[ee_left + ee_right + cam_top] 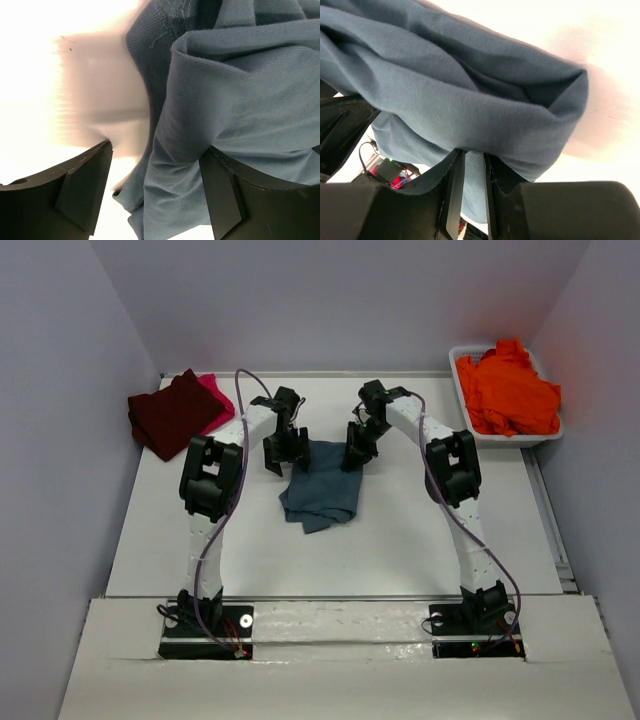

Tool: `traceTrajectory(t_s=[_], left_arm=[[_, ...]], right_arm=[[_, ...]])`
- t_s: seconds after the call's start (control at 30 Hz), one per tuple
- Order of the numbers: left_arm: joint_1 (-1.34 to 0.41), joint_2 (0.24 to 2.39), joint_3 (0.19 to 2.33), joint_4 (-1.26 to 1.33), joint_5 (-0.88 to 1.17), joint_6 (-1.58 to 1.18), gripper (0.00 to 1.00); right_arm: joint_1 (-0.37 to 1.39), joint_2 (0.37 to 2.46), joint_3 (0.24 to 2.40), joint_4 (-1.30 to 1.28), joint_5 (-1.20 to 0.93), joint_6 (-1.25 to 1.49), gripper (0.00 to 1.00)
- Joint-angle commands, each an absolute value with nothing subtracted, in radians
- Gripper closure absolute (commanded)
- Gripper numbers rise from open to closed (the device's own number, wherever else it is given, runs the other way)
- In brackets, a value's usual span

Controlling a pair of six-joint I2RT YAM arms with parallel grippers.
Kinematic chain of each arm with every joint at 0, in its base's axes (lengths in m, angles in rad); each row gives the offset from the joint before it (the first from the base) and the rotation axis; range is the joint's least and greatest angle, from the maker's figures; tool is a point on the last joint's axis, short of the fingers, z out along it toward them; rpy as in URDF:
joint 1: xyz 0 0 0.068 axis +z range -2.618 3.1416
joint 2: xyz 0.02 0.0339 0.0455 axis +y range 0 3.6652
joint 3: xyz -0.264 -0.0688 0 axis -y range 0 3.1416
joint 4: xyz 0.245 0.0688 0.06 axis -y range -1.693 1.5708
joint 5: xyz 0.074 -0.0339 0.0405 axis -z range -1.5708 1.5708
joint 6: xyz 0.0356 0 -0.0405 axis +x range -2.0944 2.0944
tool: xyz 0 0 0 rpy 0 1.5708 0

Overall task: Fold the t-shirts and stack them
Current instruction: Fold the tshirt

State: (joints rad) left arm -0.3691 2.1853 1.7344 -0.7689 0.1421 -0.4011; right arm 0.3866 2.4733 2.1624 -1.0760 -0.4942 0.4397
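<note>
A slate teal-blue t-shirt [322, 492] lies bunched at the table's middle, its far edge lifted between both grippers. My left gripper [287, 452] is at the shirt's far left corner; in the left wrist view it [157, 150] stands open, and a fold of the blue cloth [235, 100] hangs between its spread fingers, against the right one. My right gripper [358, 448] is at the far right corner, shut [473, 155] on a pinch of the blue cloth [445, 95]. A folded dark maroon t-shirt [172, 412] lies far left on top of a bright pink one [212, 390].
A white tub [470, 428] at the far right holds crumpled orange t-shirts [507, 390]. Grey walls close in the table on the left, back and right. Both arm bases sit on the white ledge [340, 618] at the near edge.
</note>
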Motion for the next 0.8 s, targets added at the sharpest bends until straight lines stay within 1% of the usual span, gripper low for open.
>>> traceTrajectory(t_s=[0.0, 0.2, 0.27, 0.33, 0.47, 0.77], left_arm=[[-0.360, 2.180, 1.738, -0.782, 0.129, -0.384, 0.20], [-0.360, 2.180, 1.740, -0.784, 0.126, -0.376, 0.20], [-0.360, 2.181, 1.746, -0.785, 0.127, -0.377, 0.20], [-0.360, 2.181, 1.747, -0.785, 0.127, -0.379, 0.20], [-0.360, 2.183, 1.744, -0.782, 0.129, -0.383, 0.20], [-0.360, 2.178, 1.727, -0.779, 0.123, -0.387, 0.20]], right_arm=[[0.367, 2.387, 2.149, -1.065, -0.420, 0.411, 0.72], [0.367, 2.284, 2.079, -1.069, -0.517, 0.436, 0.70], [0.367, 2.238, 2.011, -1.043, -0.554, 0.442, 0.69], [0.377, 2.215, 1.964, -1.016, -0.577, 0.446, 0.66], [0.411, 2.201, 1.876, -0.996, -0.601, 0.442, 0.62], [0.492, 2.203, 1.792, -0.913, -0.660, 0.488, 0.62]])
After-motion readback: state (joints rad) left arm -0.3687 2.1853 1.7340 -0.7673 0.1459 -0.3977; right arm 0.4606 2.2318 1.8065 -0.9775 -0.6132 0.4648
